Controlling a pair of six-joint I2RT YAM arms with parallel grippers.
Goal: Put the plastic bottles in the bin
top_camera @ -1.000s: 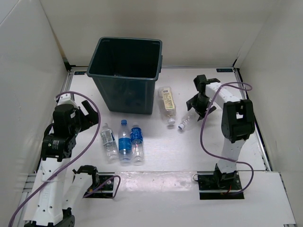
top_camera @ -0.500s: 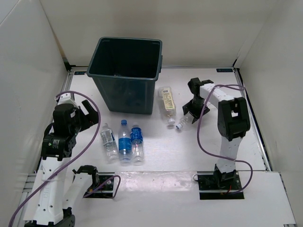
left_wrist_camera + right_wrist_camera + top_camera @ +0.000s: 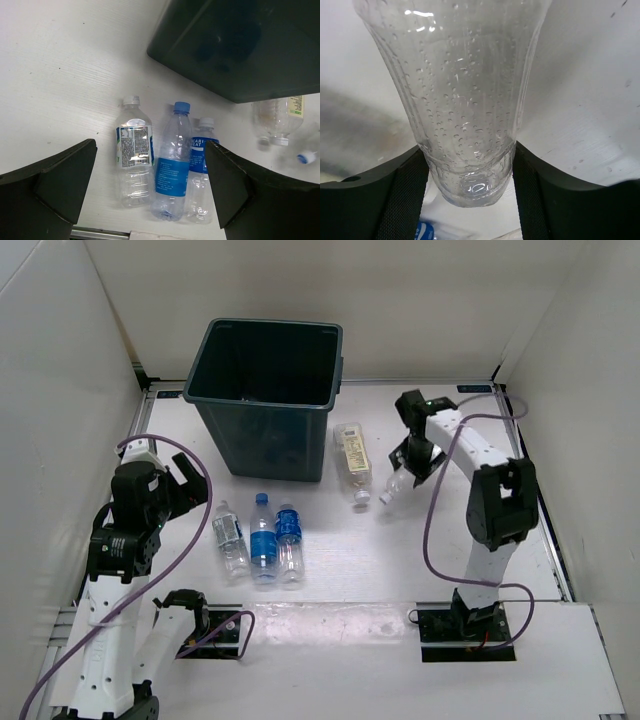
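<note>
Near-left: 3 bottles (image 3: 263,540) lie side by side on the white table (image 3: 340,570), caps pointing far; the middle one has a blue cap, the outer 2 have white caps. The left gripper (image 3: 188,483) hangs above and just left of this row, its fingers (image 3: 60,185) spread wide with nothing between them; its wrist view frames all 3 bottles in the gap.

Centre-right: the right gripper (image 3: 412,462) pinches the plain bottle (image 3: 397,484) around its body, the fingers (image 3: 402,200) pressed against both sides of the clear, droplet-covered wall. The bottle tilts with its cap toward the near left. Whether the cap touches the table cannot be told.

Just left of it, the cream-label bottle (image 3: 352,455) lies on the table, cap toward the near side, beside the right wall of the bin.

Far-left: the dark green bin (image 3: 265,435) stands upright, mouth open.
</note>
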